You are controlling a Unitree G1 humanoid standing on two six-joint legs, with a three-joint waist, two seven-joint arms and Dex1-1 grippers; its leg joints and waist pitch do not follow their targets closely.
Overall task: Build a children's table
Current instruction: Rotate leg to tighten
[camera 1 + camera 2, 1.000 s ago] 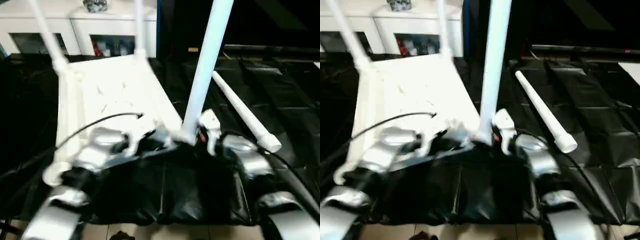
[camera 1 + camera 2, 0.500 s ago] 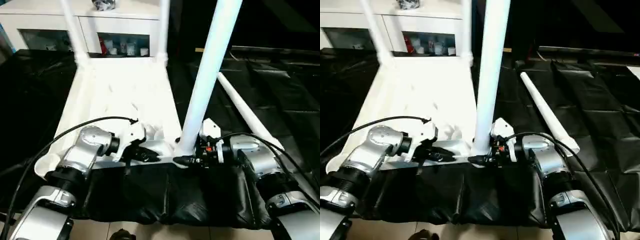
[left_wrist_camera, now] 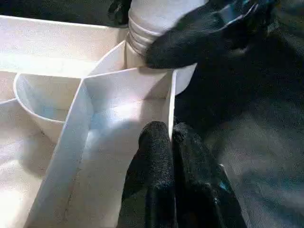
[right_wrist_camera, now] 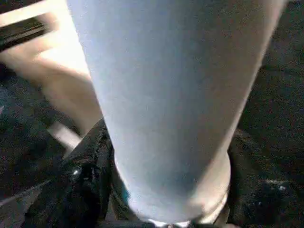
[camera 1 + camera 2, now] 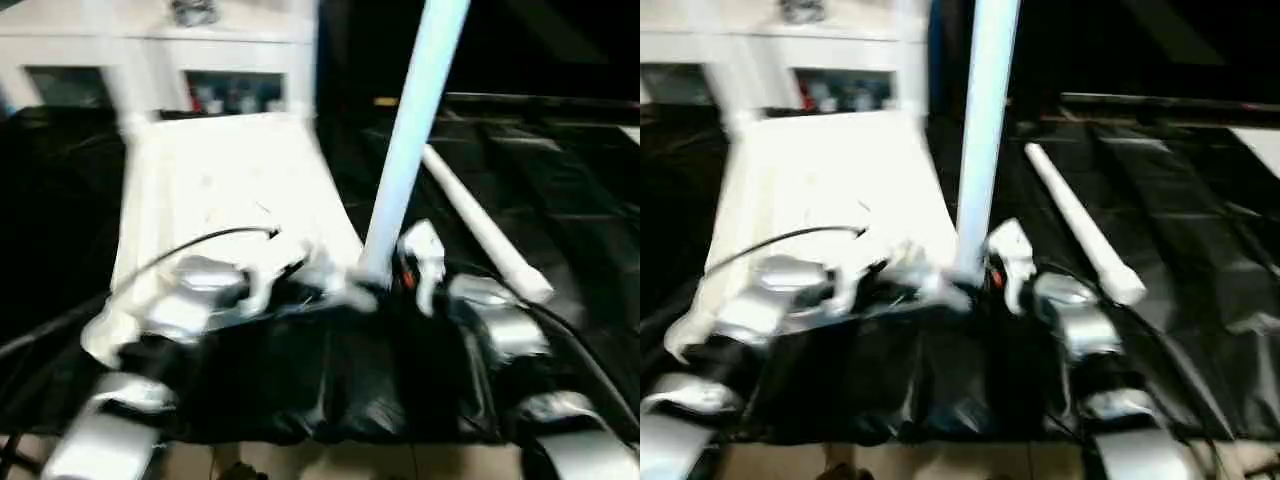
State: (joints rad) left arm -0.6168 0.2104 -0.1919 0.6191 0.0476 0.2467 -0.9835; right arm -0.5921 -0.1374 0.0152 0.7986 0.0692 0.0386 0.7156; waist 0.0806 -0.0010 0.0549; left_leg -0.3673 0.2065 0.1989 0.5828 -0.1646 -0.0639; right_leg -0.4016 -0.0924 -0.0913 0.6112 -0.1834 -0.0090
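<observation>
The children's table lies upside down on a black sheet, its white tabletop [image 5: 220,190] showing its ribbed underside [image 3: 118,118]. Two legs stand blurred at the far corners [image 5: 125,90]. A third leg [image 5: 405,150] stands upright in the near right corner socket [image 3: 156,71]. My right gripper [image 5: 385,282] is shut on this leg's base [image 4: 171,118], one black finger [image 3: 204,33] pressed against it. My left gripper [image 3: 170,135] is shut on the tabletop's thin near rim beside that socket. A fourth leg [image 5: 480,235] lies loose on the sheet to the right.
A white cabinet with glass doors [image 5: 230,85] stands right behind the tabletop. Crumpled black sheeting [image 5: 330,380] covers the surface around and hangs over the near edge. A black cable [image 5: 180,250] arcs over my left forearm.
The camera has swung, so the whole picture has shifted. My right gripper's jaws have narrowed around the upright leg's base. My left gripper keeps its hold on the rim.
</observation>
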